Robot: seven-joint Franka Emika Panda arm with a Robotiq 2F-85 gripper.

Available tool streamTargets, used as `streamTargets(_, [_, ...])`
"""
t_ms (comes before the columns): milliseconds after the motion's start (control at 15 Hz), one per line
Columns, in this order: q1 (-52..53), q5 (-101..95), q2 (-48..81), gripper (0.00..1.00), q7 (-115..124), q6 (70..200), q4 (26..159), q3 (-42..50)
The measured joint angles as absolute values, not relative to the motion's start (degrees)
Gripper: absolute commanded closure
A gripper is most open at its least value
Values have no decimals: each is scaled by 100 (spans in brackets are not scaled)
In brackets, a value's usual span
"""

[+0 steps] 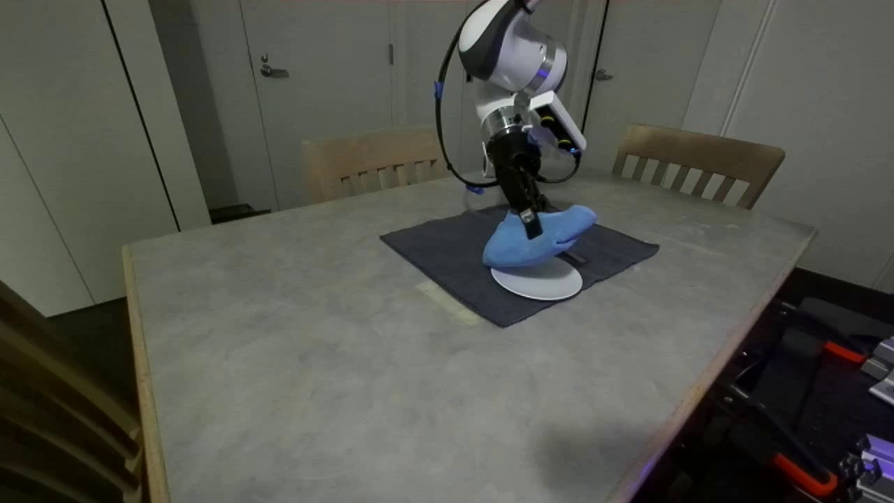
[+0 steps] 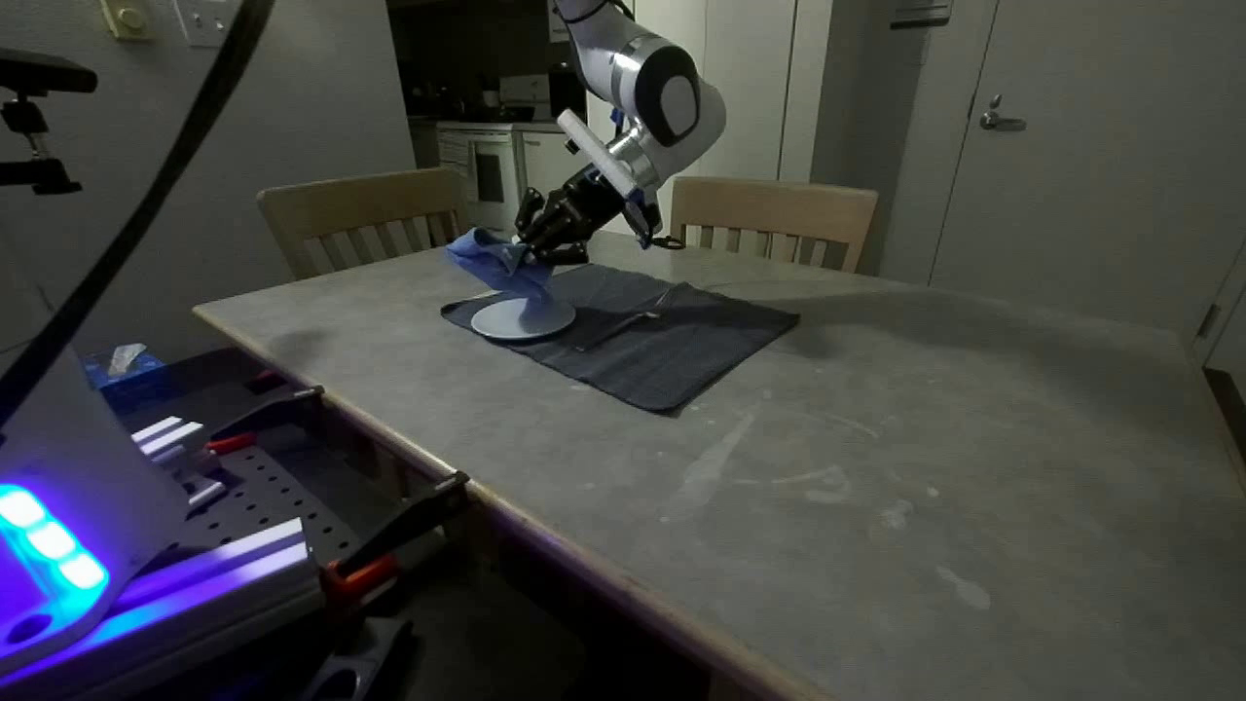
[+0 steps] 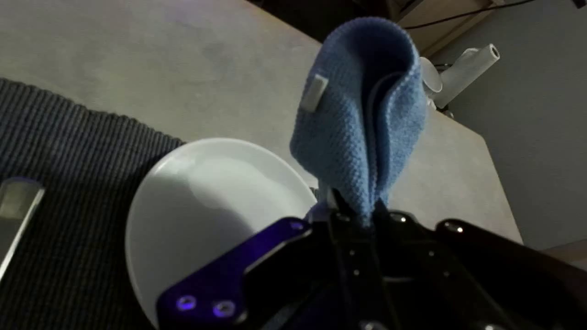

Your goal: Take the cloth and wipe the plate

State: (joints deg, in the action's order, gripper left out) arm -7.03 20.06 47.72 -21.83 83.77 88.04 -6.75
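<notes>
My gripper (image 3: pixel 360 211) is shut on the bright blue cloth (image 3: pixel 353 123), pinching a fold of it, in the wrist view. The cloth bulges out beyond the fingertips. In both exterior views the gripper (image 1: pixel 531 227) (image 2: pixel 533 255) points down at a slant and holds the cloth (image 1: pixel 511 248) (image 2: pixel 487 255) over the white plate. The round plate (image 1: pixel 538 281) (image 2: pixel 516 323) lies on the dark mat; it also shows in the wrist view (image 3: pixel 202 206), left of the cloth. The cloth hides the plate's rear part in an exterior view. Whether its lower end touches the plate, I cannot tell.
The dark grey mat (image 1: pixel 447 244) (image 2: pixel 672 350) lies on the grey table (image 1: pixel 314 363). Metal cutlery (image 2: pixel 623 326) (image 3: pixel 18 215) lies on the mat beside the plate. Wooden chairs (image 1: pixel 698 157) (image 2: pixel 774 209) stand at the table's edges.
</notes>
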Motion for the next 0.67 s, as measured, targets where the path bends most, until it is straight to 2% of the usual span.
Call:
streamTargets(333, [-786,1993,4766,98,-2350,8972,9065,-601])
streamTargets(667, [-855,1955,4716,98,-2577,8868,9193,-597])
